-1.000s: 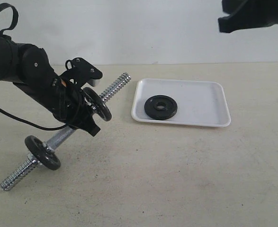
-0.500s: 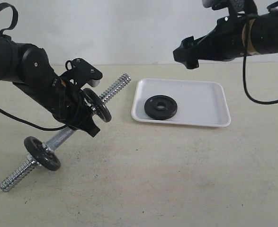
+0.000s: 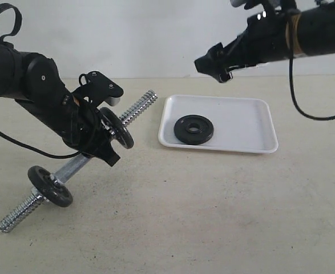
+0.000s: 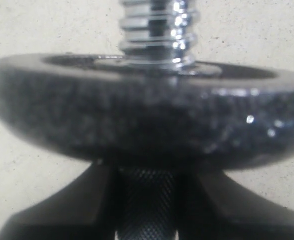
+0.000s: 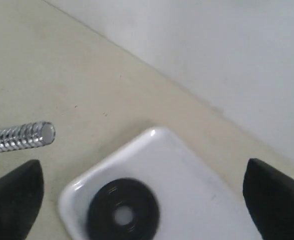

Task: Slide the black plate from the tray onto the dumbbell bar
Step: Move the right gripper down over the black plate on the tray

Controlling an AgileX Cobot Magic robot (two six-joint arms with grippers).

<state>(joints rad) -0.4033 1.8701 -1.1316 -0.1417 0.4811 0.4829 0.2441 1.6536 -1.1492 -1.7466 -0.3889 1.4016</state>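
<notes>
I am clasping the dumbbell bar [image 3: 76,162] with my left gripper [image 3: 100,137]. My fingers [image 4: 61,212] are standing narrow on either side of its knurled middle, pressed against it. Just past my fingertips a mounted disc [image 4: 147,117] is sitting on the bar, so close to my wrist camera that it is blurring. Beyond it the threaded end is running away from me. Behind my grip, toward the bar's low end, a second disc [image 3: 52,185] is sitting on the threads. That low end is resting on the tabletop [image 3: 213,217], while the end ahead of my fingers is pointing up, aimed toward the tray [image 3: 241,123].

My right gripper [image 3: 216,65] is hovering in the air with its fingers [image 5: 14,200] spread wide and holding nothing. The black plate [image 3: 193,129] is lying flat in the tray, near the corner closest to the bar. It is lying below my right fingertips and well apart from them. From my right wrist, the plate [image 5: 101,215] is showing in the gap between my two open fingers. The bar's threaded tip [image 5: 21,136] is showing just beside one fingertip, short of the tray's rim [image 5: 157,132] and not touching it.
</notes>
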